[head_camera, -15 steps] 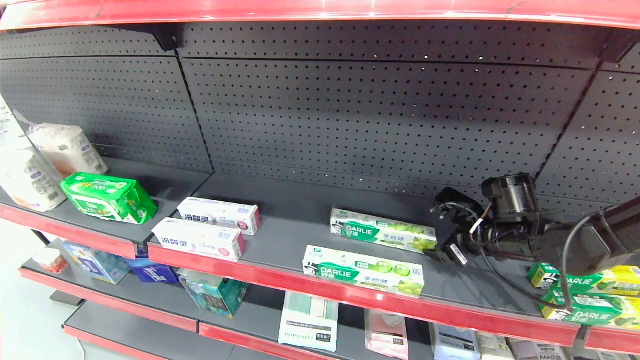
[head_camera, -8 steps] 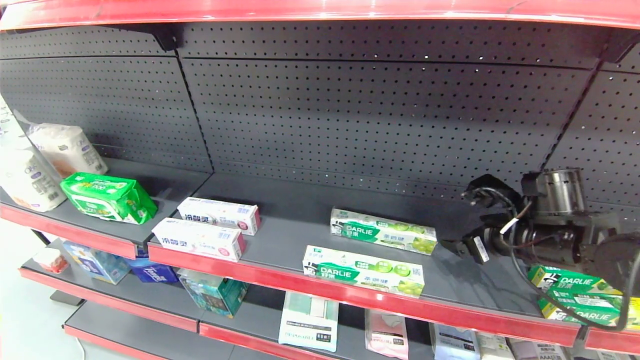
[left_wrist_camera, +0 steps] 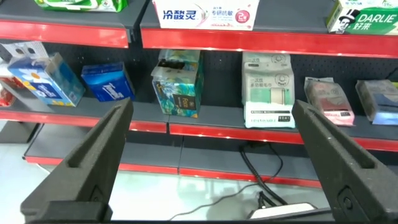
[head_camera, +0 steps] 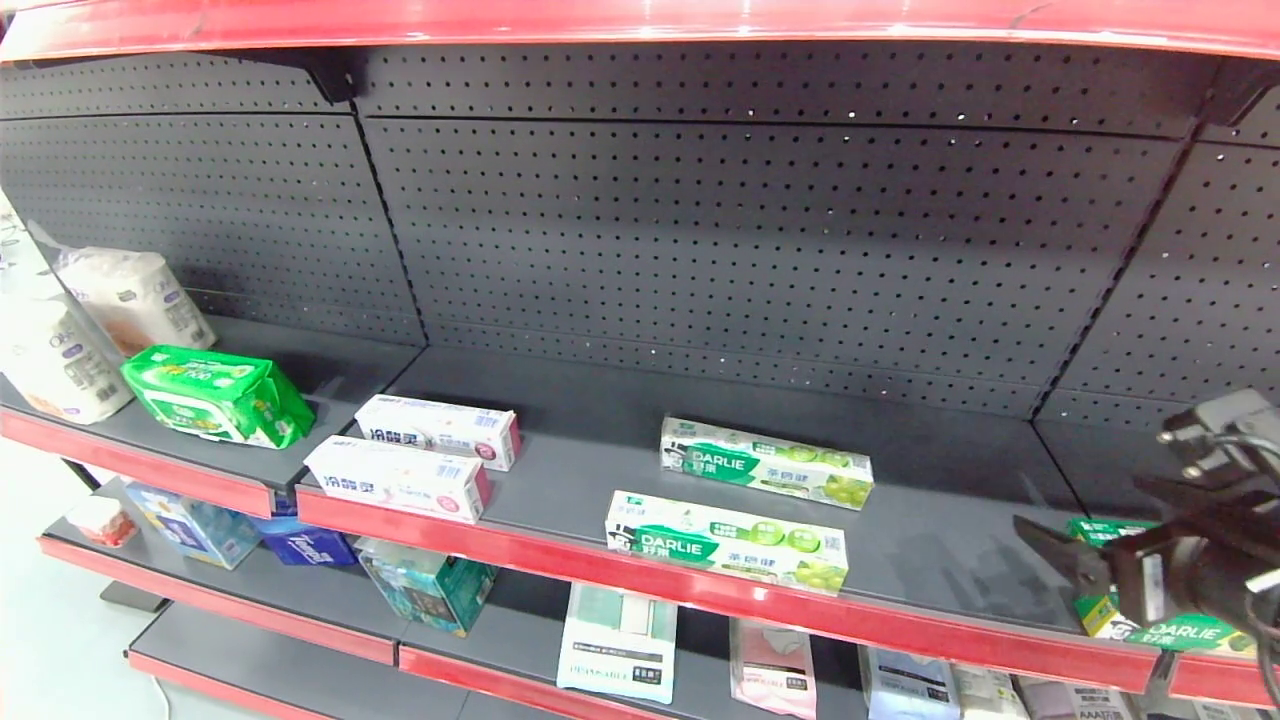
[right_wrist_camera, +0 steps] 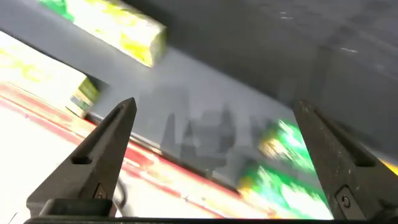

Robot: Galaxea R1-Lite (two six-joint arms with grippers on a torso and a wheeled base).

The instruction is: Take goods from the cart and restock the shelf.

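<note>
While the right gripper (head_camera: 1105, 545) hangs over the right end of the shelf (head_camera: 600, 425), fingers spread wide with nothing between them and partly covering some green boxes (head_camera: 1190, 630) there, the left gripper (left_wrist_camera: 211, 155) is also parted and empty, facing the lower shelves (left_wrist_camera: 211, 129). Two green toothpaste boxes (head_camera: 765, 462) lie flat mid-shelf, one behind the other. Two white-and-pink boxes (head_camera: 438, 430) sit well to their left, with a green wipes pack (head_camera: 215, 393) beyond on the neighbouring section.
</note>
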